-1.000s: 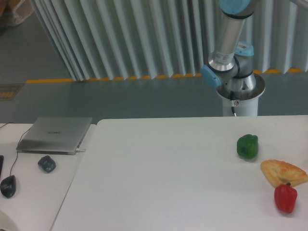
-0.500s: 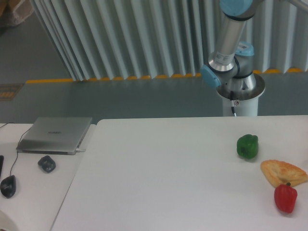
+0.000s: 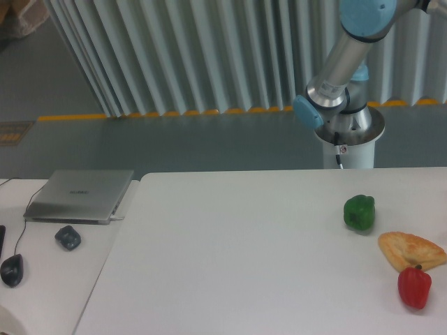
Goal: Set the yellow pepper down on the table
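The yellow pepper is out of view. The large white table [image 3: 237, 251] fills the lower part of the camera view. Only the arm's base and lower links [image 3: 342, 84] show, behind the table's far right edge, with the upper link leaning toward the top right corner. The gripper itself is outside the frame.
A green pepper [image 3: 360, 212], a flat pastry [image 3: 411, 250] and a red pepper [image 3: 414, 286] lie at the table's right side. On the narrower desk to the left sit a closed laptop [image 3: 80, 195] and two mice [image 3: 68, 237] [image 3: 11, 269].
The arm's upright link has tilted to the right, its top joint shifting toward the upper right corner. Nothing on the table moved.
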